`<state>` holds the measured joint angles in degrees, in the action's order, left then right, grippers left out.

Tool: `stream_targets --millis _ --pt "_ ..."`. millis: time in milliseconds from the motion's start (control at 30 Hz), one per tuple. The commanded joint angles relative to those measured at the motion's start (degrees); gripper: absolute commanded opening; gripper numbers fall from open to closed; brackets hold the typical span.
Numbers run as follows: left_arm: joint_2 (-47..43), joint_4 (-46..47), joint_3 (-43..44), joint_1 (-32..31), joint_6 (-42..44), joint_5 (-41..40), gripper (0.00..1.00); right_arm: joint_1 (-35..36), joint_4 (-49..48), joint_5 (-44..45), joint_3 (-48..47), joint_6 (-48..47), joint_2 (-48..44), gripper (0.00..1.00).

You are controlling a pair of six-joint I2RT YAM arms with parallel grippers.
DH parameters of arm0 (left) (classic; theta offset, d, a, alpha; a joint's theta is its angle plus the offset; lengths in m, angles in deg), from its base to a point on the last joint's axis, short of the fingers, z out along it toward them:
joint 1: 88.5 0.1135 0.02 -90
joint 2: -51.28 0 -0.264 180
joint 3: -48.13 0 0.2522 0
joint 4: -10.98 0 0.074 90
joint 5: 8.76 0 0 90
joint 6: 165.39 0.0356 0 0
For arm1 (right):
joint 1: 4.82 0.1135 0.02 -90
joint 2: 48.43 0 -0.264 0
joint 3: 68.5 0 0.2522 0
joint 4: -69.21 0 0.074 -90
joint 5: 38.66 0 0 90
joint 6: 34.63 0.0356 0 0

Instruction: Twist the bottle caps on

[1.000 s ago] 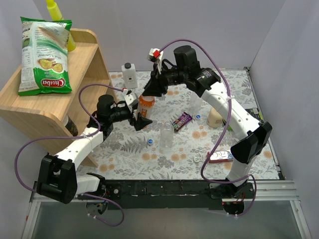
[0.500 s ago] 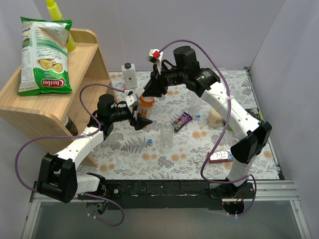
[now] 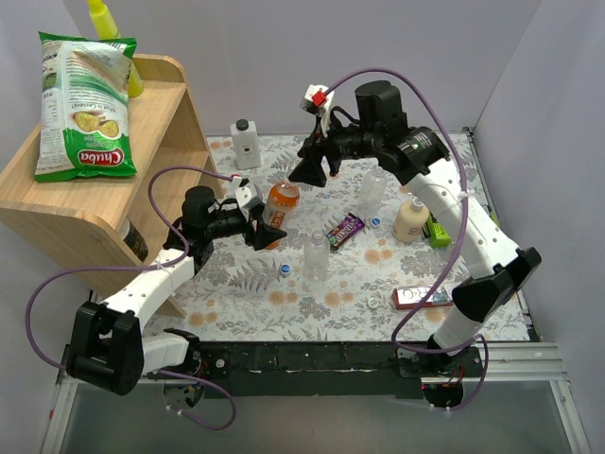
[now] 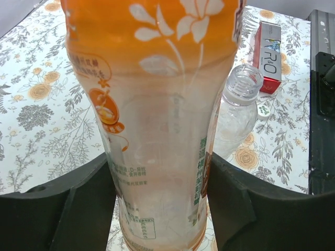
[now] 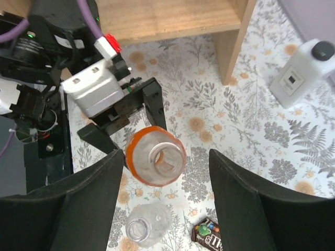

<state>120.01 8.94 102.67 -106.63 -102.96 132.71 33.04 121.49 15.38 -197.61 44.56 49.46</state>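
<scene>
Left wrist view: the orange bottle point(image 4: 162, 130) is clamped low down between the fingers of the left gripper point(image 3: 267, 229) and is tilted. Its mouth is left uncapped. The right gripper point(image 3: 310, 172) is held above it, spread apart and empty. A blue cap point(image 3: 285, 269) is seen on the table point(image 3: 236, 284) beside a clear bottle point(image 3: 316, 257).

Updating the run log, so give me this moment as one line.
left gripper: shut on uncapped orange bottle | right gripper: open, empty, over its mouth

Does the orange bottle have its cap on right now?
No, uncapped. The right wrist view looks straight down into the bare, open mouth of the orange bottle.
</scene>
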Motion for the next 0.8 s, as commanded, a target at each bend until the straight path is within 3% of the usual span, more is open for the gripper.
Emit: stream_targets --millis 0,133,400,667,767 --pt "-0.5 3.1 -1.8 -0.2 -2.0 0.6 0.53 -0.2 -0.6 0.5 2.5 -0.8 -5.3 0.73" --pt "0.3 4.8 -1.1 -0.2 -3.2 -0.1 0.43 -0.9 -0.6 2.2 2.9 -0.9 -4.4 0.73" --pt "-1.7 4.0 -1.0 -0.2 -4.0 0.9 0.42 -3.1 -3.5 -1.0 5.2 2.5 -2.7 0.74" --pt "-1.8 1.9 -0.2 -0.2 -3.4 1.9 0.42 -2.9 -6.6 -7.8 1.0 5.6 3.3 0.74" --pt "-1.7 1.6 0.4 -0.2 -3.2 2.1 0.42 -2.6 -7.2 -9.3 1.3 5.8 4.5 0.68"
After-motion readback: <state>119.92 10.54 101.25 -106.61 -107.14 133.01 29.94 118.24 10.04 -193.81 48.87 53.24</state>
